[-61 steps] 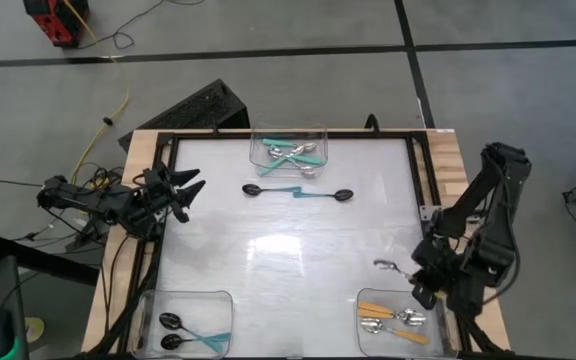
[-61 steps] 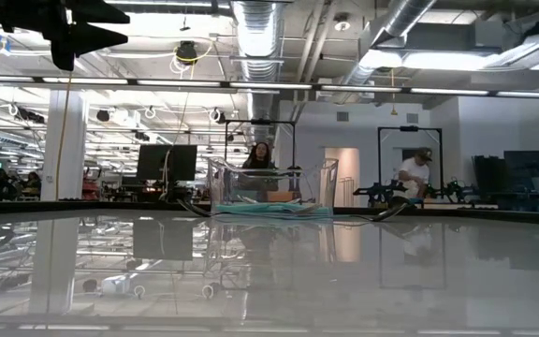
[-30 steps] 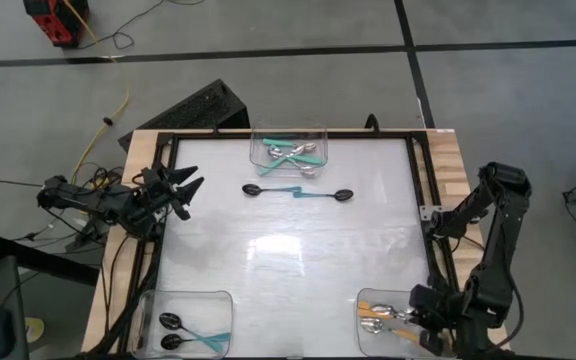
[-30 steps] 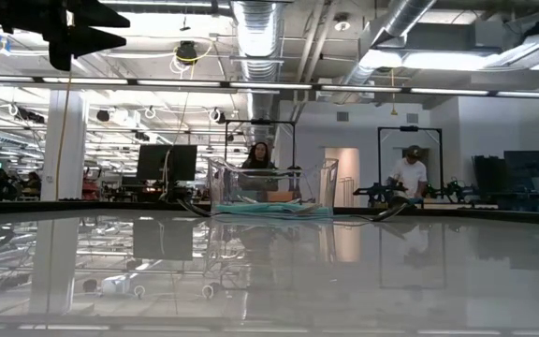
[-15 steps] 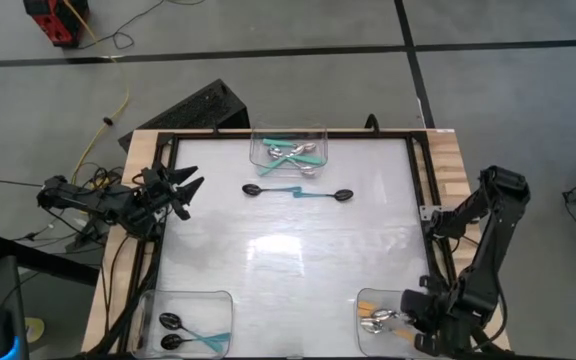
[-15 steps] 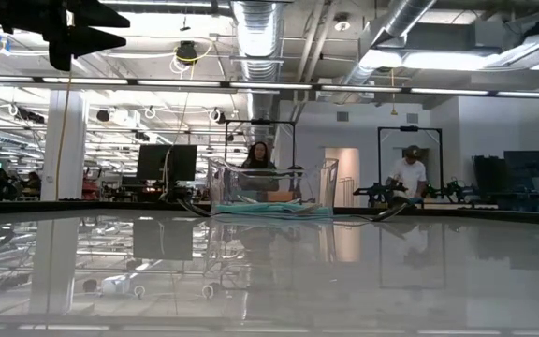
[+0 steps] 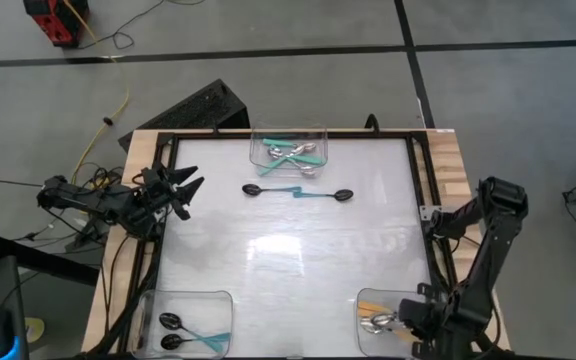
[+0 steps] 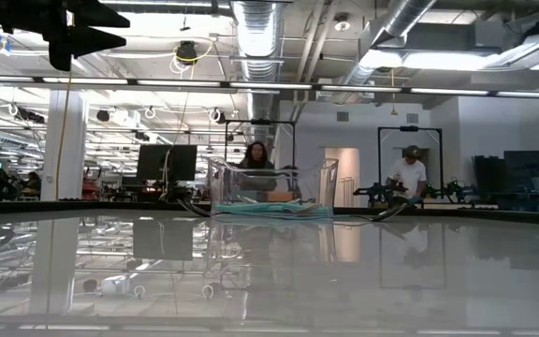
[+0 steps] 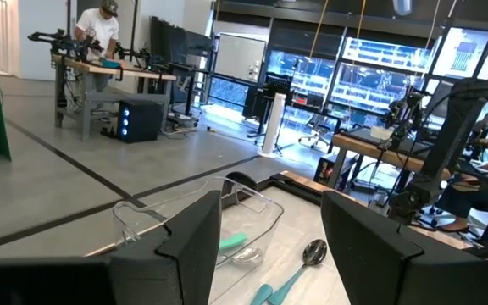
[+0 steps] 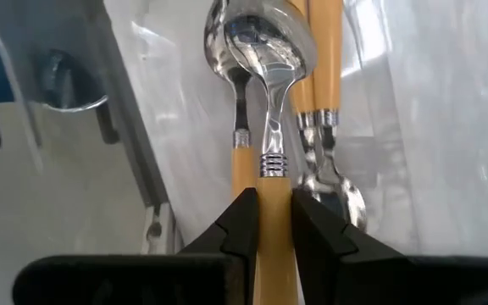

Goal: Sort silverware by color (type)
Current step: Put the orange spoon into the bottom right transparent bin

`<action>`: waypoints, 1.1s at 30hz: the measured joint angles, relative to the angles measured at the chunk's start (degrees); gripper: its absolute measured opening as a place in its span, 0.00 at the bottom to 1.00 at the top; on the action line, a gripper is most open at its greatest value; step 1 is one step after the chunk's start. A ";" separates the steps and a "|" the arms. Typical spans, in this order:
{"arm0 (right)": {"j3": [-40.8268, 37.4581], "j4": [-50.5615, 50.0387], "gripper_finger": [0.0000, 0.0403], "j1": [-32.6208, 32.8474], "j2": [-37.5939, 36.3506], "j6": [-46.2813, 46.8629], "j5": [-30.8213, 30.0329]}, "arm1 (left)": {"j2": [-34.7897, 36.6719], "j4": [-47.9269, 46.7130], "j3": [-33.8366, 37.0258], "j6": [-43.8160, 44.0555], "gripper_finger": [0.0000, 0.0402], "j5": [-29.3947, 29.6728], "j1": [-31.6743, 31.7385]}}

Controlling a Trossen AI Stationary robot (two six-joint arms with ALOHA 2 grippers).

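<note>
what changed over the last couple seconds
The right gripper, shut on an orange-handled spoon, carried it from above the table's right side down into the near-right bin, where other orange-handled spoons lie. The left gripper, the two black spoons mid-table and the other bins stayed put.

No text, label, brand, number or sign can be read in any view: not on the spoons, the bins, the arms, or the surface, and anything printed in the room beyond the surface is too small and blurred to make out.
</note>
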State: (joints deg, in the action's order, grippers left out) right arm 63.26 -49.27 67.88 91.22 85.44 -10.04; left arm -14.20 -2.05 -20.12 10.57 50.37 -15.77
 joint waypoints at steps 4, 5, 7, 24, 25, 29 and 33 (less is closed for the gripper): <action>0.00 0.87 0.20 -0.04 2.31 -0.04 -0.32 | 0.00 0.01 0.00 0.00 0.47 0.00 0.00; 0.00 0.71 0.21 -0.04 2.74 -0.13 -0.34 | 0.00 0.01 0.00 0.00 0.47 0.00 0.00; 0.00 0.50 0.22 -0.03 3.03 -1.10 -0.50 | 0.00 0.01 0.00 0.00 0.47 0.00 0.00; 0.00 -0.38 0.26 -0.15 3.28 2.63 -0.63 | 0.00 0.01 0.00 0.00 0.47 0.00 0.00; 0.00 -0.50 0.26 -0.15 3.28 2.63 -0.63 | 0.00 0.01 0.00 0.00 0.47 0.00 0.02; 0.00 -1.33 0.24 -0.15 3.30 2.67 -1.09 | 0.00 0.01 0.00 0.00 0.47 0.00 0.00; 0.00 -1.53 0.24 -0.15 3.66 2.74 -2.32 | 0.00 0.01 0.00 -0.02 0.47 0.00 0.00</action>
State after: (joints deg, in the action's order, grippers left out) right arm 63.26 -50.81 67.72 94.87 88.18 -12.36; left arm -14.20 -2.04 -20.12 10.55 50.37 -15.77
